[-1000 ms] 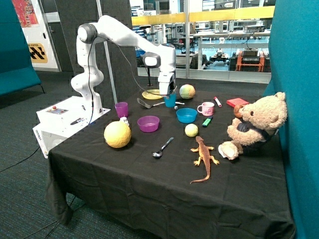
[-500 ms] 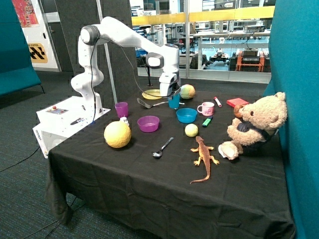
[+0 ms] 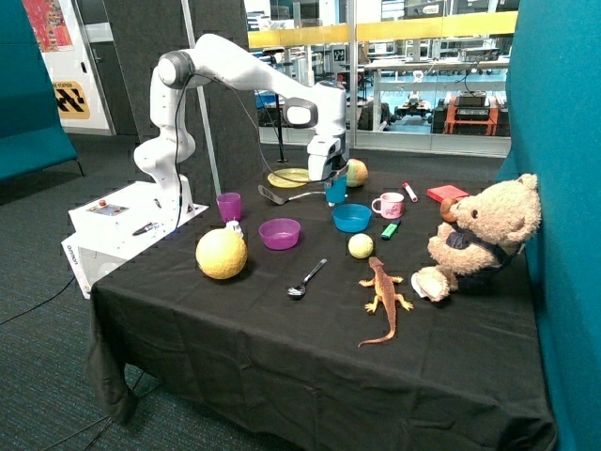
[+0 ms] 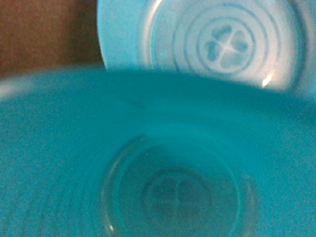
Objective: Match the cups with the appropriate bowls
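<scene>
My gripper (image 3: 334, 184) is shut on the teal-blue cup (image 3: 335, 192) and holds it in the air just behind the bright blue bowl (image 3: 351, 218). In the wrist view the cup's inside (image 4: 168, 173) fills most of the picture and the blue bowl (image 4: 217, 39) lies beyond its rim. The purple cup (image 3: 228, 206) stands near the table's edge by the robot base. The purple-magenta bowl (image 3: 279, 233) sits on the black cloth between the purple cup and the blue bowl.
A yellow plate (image 3: 288, 177), a spatula (image 3: 282, 196) and a multicoloured ball (image 3: 355, 173) lie at the back. A mug (image 3: 388, 205), green marker (image 3: 389, 230), small ball (image 3: 361, 245), spoon (image 3: 307, 279), toy lizard (image 3: 382, 296), big yellow ball (image 3: 222, 253) and teddy bear (image 3: 481, 235) stand around.
My gripper has carried the teal-blue cup from near the yellow plate towards the blue bowl.
</scene>
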Robot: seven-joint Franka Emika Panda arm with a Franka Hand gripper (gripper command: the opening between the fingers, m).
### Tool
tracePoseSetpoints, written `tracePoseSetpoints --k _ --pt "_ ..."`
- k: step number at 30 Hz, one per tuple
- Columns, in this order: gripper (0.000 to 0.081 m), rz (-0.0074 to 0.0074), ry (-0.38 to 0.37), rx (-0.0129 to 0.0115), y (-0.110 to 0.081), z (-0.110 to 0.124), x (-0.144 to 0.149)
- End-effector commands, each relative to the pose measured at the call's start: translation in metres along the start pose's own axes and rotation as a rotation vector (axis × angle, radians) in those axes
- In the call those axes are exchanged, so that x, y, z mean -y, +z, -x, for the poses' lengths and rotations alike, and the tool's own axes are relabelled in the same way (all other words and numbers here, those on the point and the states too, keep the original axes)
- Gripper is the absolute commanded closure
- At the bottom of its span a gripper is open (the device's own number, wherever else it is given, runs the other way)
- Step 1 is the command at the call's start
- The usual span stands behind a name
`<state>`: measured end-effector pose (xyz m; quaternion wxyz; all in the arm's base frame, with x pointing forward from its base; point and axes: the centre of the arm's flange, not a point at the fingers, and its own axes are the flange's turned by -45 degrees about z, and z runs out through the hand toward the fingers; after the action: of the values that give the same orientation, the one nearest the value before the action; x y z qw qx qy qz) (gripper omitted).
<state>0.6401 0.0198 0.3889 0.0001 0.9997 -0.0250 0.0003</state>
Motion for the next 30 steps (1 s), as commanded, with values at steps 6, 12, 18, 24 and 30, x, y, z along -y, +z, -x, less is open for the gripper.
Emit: tracePoseSetpoints --k 6,12,18,24,30 --pt "0.0808 -0.0001 0.019 0.0006 -0.001 -0.022 0.001" --pt "0.0808 -0.0001 0.030 0.0006 0.005 -0.023 -0.006" --pt "0.0808 -0.0001 0.046 0.0006 0.007 -0.027 -0.018" --pt "0.0808 -0.0001 0.049 0.0006 -0.001 -0.035 -0.028" --pt "0.0808 -0.0001 0.051 0.0006 -0.009 -0.043 -0.031"
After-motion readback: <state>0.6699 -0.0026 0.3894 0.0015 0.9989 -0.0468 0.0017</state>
